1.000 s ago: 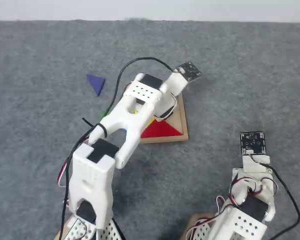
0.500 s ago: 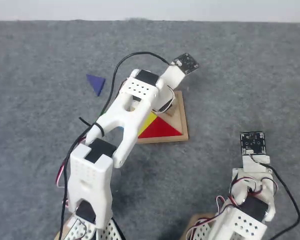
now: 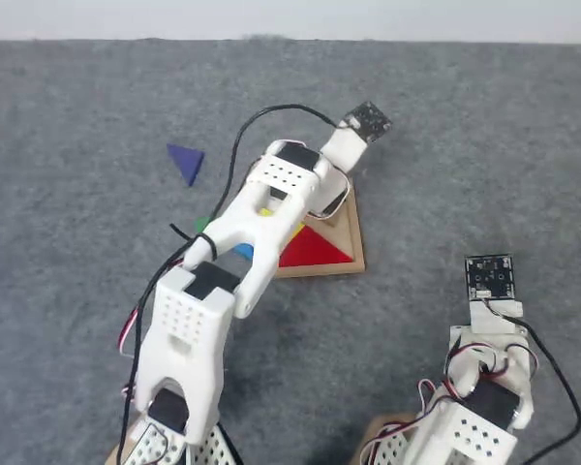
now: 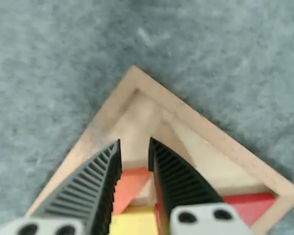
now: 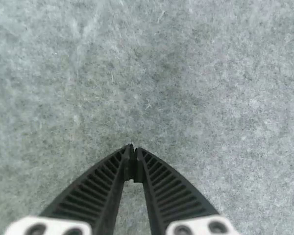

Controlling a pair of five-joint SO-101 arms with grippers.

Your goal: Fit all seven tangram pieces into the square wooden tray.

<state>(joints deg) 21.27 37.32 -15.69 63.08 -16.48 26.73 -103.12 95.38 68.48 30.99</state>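
- While the white left arm [image 3: 271, 208] hangs over the square wooden tray [image 3: 354, 254] at the centre of the high view, its forearm has swayed slightly toward the upper left and back within the last second. A light blue piece [image 3: 242, 252] now shows by the tray's lower left edge.
- The left gripper [image 4: 134, 144] has its jaws a narrow gap apart with nothing between them. It is poised over bare tray floor, just beside an orange piece [image 4: 130, 183], a yellow piece [image 4: 132, 220] and a red triangular piece [image 4: 255, 203].
- The dark blue triangle [image 3: 186, 162] lies unmoved on the grey carpet [image 3: 465, 116] at the upper left of the high view, well apart from the tray.
- The right gripper [image 5: 132, 147] has its jaws pressed together, empty, over carpet. Its arm at the lower right has not stirred.
- As a judgement, the small sway looks like a release or a nudge to seat a piece, not a fresh pick.
- One corner of the tray is unfilled and at least the dark blue triangle is left to fetch, so the task seems well along but unfinished.
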